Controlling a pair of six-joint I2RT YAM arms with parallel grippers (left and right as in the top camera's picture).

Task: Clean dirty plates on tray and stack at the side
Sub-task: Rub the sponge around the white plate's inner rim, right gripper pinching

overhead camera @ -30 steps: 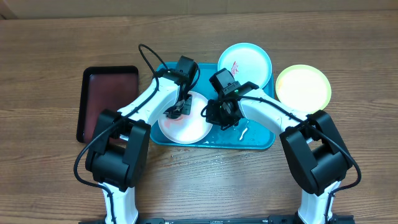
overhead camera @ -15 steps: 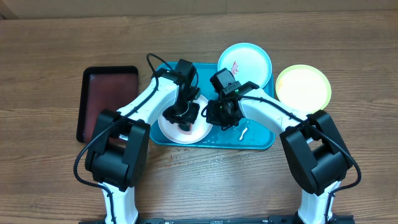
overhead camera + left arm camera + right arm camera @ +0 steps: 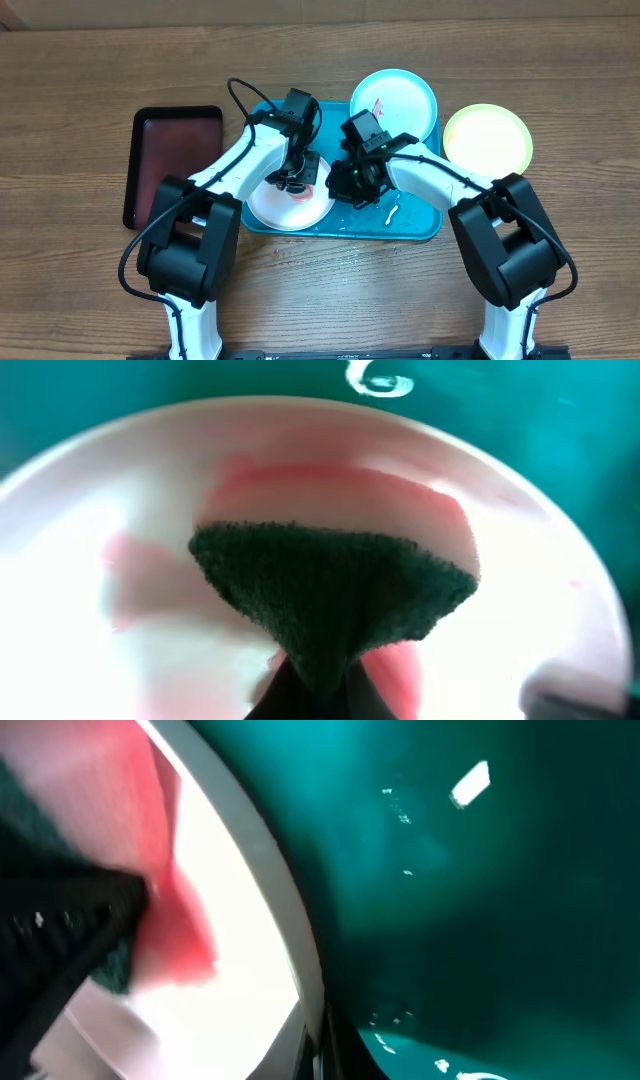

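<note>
The white plate [image 3: 280,207] lies at the front left of the turquoise tray [image 3: 415,222], smeared with red [image 3: 395,665]. My left gripper [image 3: 296,184] is shut on a dark green sponge [image 3: 335,590] that presses onto the plate's inside. At the plate's right edge, my right gripper [image 3: 342,184] is shut on the white rim [image 3: 275,910]. A pale cyan plate [image 3: 393,103] with a small red smear rests on the tray's back right corner. The yellow-green plate [image 3: 487,138] sits on the wooden tabletop to the right of the tray.
A black tray with a dark red inside [image 3: 172,165] lies left of the turquoise tray. A small white scrap [image 3: 392,212] and water drops are on the tray's front right. Bare wood [image 3: 330,290] runs along the front.
My left gripper has swept the sponge over the white plate, forward and then back a little. The plate has shifted slightly. The right gripper has kept its hold on the rim.
</note>
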